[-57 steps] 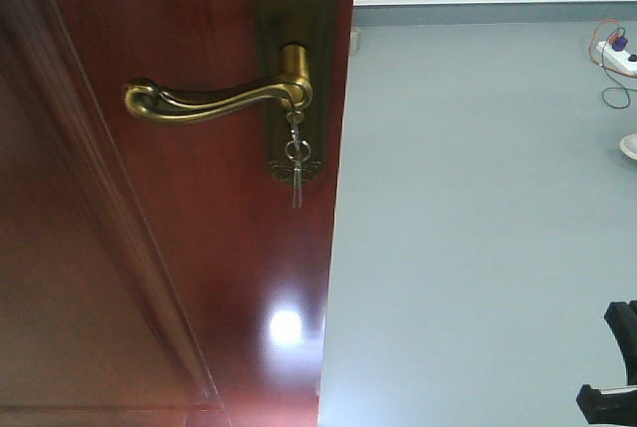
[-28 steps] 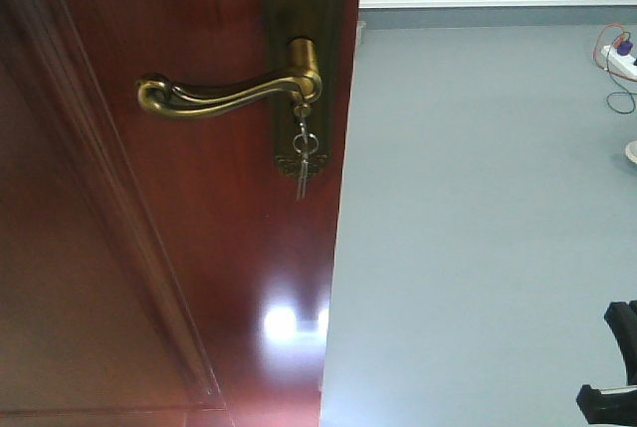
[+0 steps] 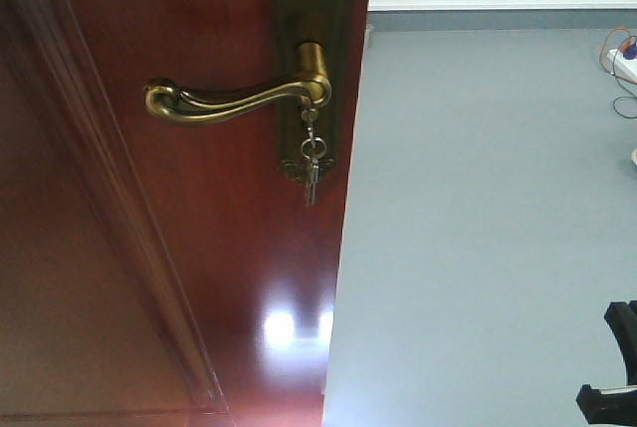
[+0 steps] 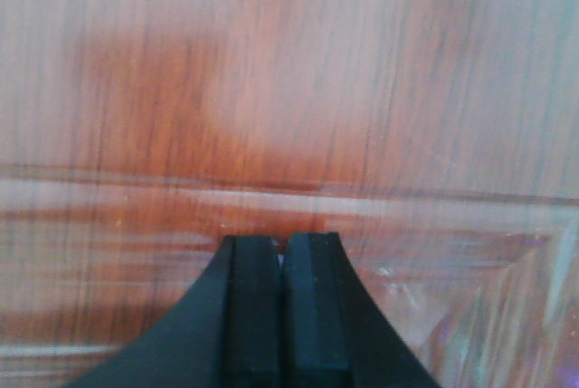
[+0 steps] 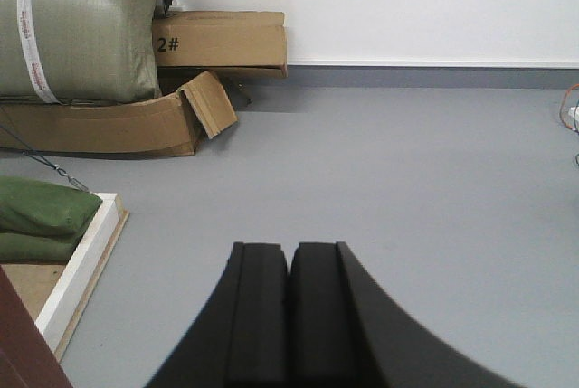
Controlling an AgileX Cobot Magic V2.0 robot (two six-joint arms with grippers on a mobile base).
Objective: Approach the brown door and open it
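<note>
Brown door fills the left of the front view

Brown door (image 3: 199,248) stands close, its brass lever handle (image 3: 229,104) horizontal, keys (image 3: 311,163) hanging beneath. Left gripper (image 4: 282,252), jaws clenched, faces the door panel. Right gripper (image 5: 289,257), jaws clenched, points over grey floor (image 5: 407,162) toward cardboard boxes (image 5: 217,40).

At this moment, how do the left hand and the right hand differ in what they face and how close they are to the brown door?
The left hand faces the glossy reddish-brown wooden door close up, its panel moulding filling that wrist view. The right hand faces open grey floor, cardboard boxes and a white wall, with no door ahead. Both black hands are shut and hold nothing.
</note>
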